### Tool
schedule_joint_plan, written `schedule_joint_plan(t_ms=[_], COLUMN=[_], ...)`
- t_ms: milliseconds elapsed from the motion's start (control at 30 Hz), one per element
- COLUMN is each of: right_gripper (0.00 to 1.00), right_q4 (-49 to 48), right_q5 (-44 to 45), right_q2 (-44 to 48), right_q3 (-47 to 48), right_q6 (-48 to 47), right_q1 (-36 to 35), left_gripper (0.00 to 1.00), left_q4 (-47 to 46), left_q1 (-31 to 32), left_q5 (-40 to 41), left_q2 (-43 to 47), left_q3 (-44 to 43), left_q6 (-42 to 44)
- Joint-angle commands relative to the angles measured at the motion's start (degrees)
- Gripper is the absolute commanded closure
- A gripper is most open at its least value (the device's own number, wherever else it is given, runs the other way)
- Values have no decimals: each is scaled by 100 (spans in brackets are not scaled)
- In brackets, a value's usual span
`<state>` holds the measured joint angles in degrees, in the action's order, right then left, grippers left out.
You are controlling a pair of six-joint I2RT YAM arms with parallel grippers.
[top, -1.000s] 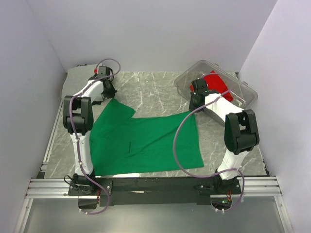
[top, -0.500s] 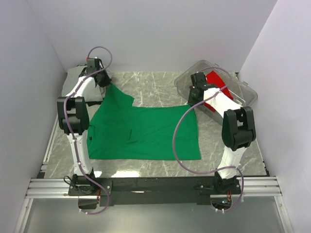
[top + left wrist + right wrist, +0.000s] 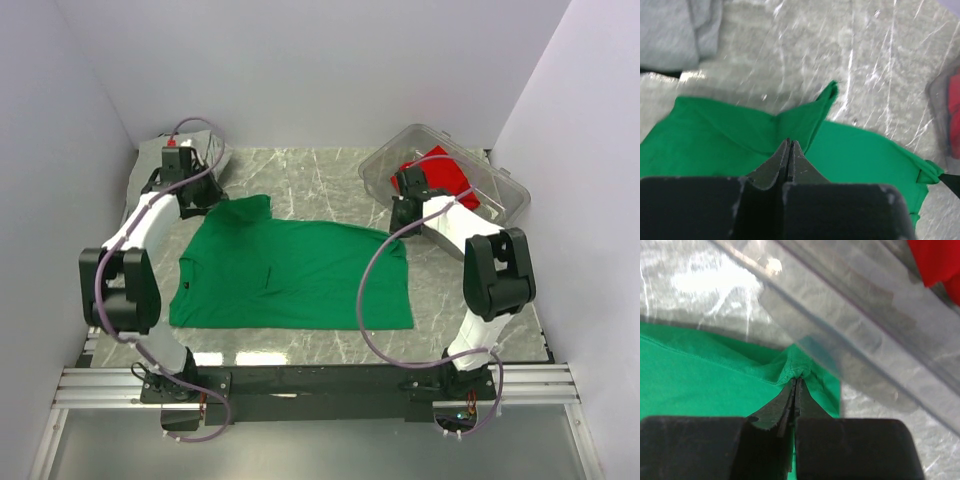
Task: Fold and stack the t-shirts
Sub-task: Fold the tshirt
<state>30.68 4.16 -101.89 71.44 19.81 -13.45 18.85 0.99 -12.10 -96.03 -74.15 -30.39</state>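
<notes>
The green t-shirt [image 3: 290, 275] lies spread flat on the marble table. My left gripper [image 3: 212, 205] is shut on its far left part, where a raised fold of green cloth [image 3: 810, 112] runs into the closed tips [image 3: 790, 142]. At the far right corner, my right gripper [image 3: 398, 222] is shut on the bunched hem [image 3: 797, 369], tips together [image 3: 796, 381]. The red t-shirt [image 3: 440, 172] lies crumpled in the clear bin. The grey t-shirt [image 3: 160, 158] lies at the far left corner, also in the left wrist view [image 3: 670, 30].
The clear plastic bin [image 3: 500, 195] stands tilted at the back right, and its wall [image 3: 865, 330] is right beside my right fingers. White walls close in the table on three sides. The metal base rail [image 3: 320, 385] runs along the near edge.
Both grippers have drawn the green shirt toward the far side. The left arm swung outward to the left. The shirt's near edge has moved away from the rail.
</notes>
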Motion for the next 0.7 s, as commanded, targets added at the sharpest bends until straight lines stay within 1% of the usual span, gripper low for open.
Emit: schedule_joint_plan(t_ms=[0,200,333,400,433,533,667], right_gripper=[100,100,100,100,100,100,100], right_q4=[-167,-141,-88,-79,-71,-36,0], right_q5=[-3,6,-12,-56,-56,-74,-74], right_q2=[582,960,1092,1145,1162,1232,1373], right_q3=[-165,-429,-552,-605,-648,-745,-877], right_q6=[-74,-135,-258,-338,-355,-417,-434], right_q1=[53,45,45,53,45,45,53], left_gripper=[100,100,100,100,100,100,100], left_q4=[294,760,1163,1252,1296,1472,1639], left_q1=[6,6,6,6,6,6,6], left_q5=[225,734,1183,1192,1427,1587,1579], left_q2=[452,1191,1726,1911,2086,2412,2729], left_q3=[452,963,1201,1350,1394,1570,1754], left_q6=[148,7,-300,-388,-493,-678,-836])
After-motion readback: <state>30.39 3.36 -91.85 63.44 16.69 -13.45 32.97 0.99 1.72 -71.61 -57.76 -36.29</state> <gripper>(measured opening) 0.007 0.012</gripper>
